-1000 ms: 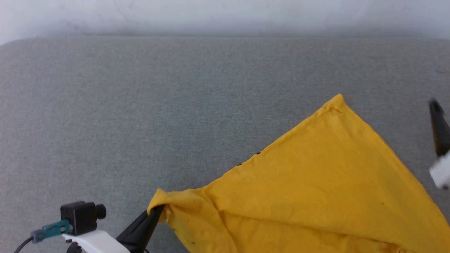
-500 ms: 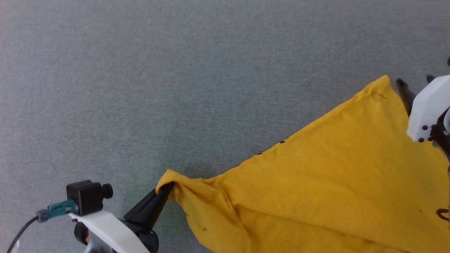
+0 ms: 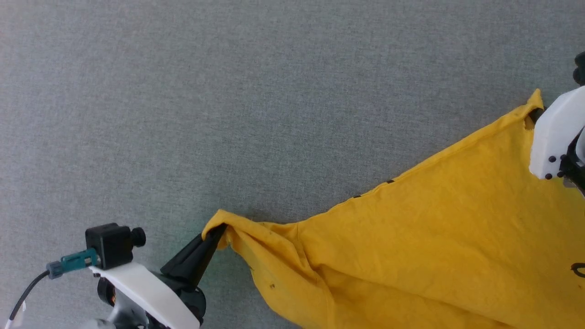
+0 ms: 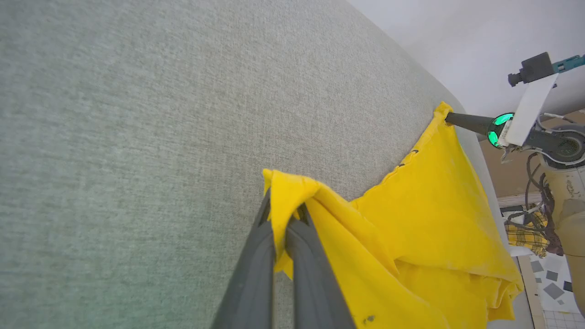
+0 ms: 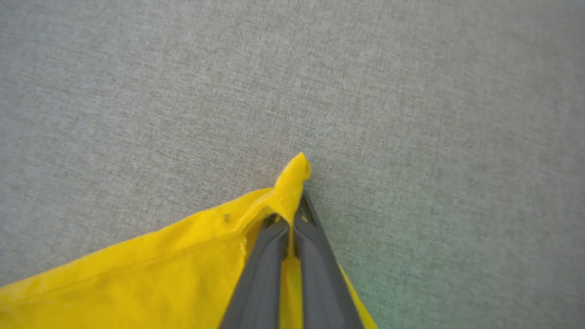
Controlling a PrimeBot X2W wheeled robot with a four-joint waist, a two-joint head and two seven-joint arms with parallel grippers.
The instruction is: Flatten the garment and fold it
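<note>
Presently, with the garment (image 3: 434, 237) lying rumpled on the grey counter (image 3: 228, 91), one corner clamped in the closed jaws of the left gripper (image 3: 218, 232) and another in those of the right gripper (image 5: 292, 221), the corners are best drawn apart evenly until the edge is taut.

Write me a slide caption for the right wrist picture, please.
The right pincer shut on one corner of the yellow garment, over a grey fabric surface.
</note>
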